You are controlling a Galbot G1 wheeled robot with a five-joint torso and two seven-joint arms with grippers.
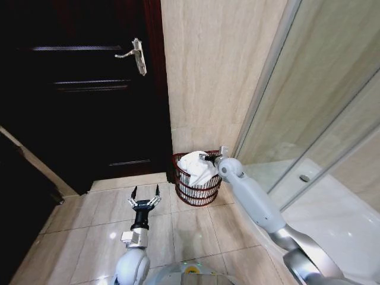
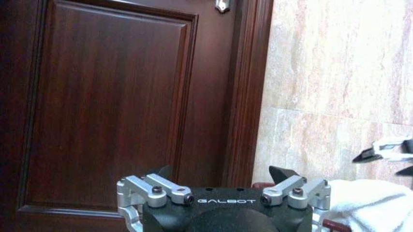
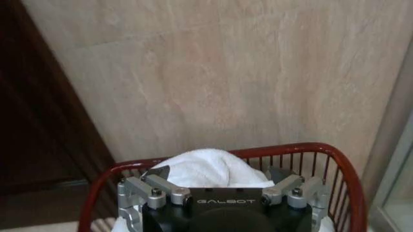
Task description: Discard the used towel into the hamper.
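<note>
Hamper (image 1: 196, 187) is sitting on the floor against the far tiled wall (image 1: 208, 71), right of the dark door (image 1: 83, 89). White towel (image 1: 196, 168) is lying heaped inside it. Right gripper (image 1: 211, 158) is hovering over the hamper's right rim, fingers spread, apparently clear of the towel. Left gripper (image 1: 145, 191) is waiting near, fingers spread, grasping nothing

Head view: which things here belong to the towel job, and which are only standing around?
Belong to the job:
- white towel, lying in the hamper
- hamper, by the wall
- right gripper, open over the hamper

Standing around:
- dark door
- door handle
- left gripper, open, idle above the floor
</note>
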